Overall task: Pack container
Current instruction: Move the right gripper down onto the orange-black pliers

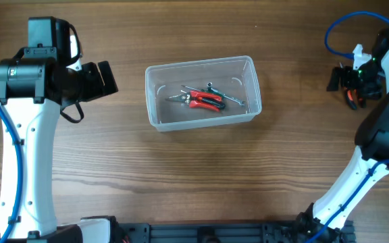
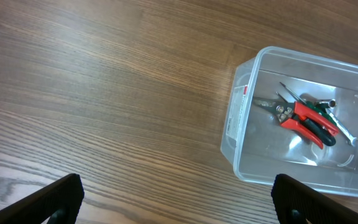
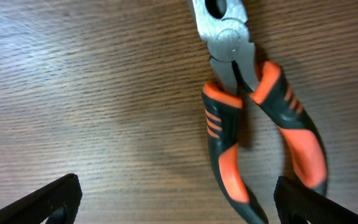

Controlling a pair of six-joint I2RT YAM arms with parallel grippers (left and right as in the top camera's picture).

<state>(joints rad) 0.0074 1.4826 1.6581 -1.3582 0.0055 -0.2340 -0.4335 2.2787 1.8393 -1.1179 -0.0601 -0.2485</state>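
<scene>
The clear plastic container (image 1: 159,111) stands at the table's middle and also shows in the left wrist view (image 2: 240,93). Inside lie red-handled cutters (image 1: 204,101) (image 2: 303,118) and a small metal wrench (image 1: 234,100) (image 2: 344,129). My left gripper (image 1: 108,79) (image 2: 179,202) is open and empty, left of the container. Orange-and-black pliers (image 3: 229,143) (image 1: 352,100) lie on the table at the far right. My right gripper (image 1: 340,79) (image 3: 178,202) is open just above their handles; one handle lies between the fingers, the other by the right finger.
Bare wooden table surrounds the container. Blue cables run along both arms, and the arm bases (image 1: 100,229) stand at the front edge.
</scene>
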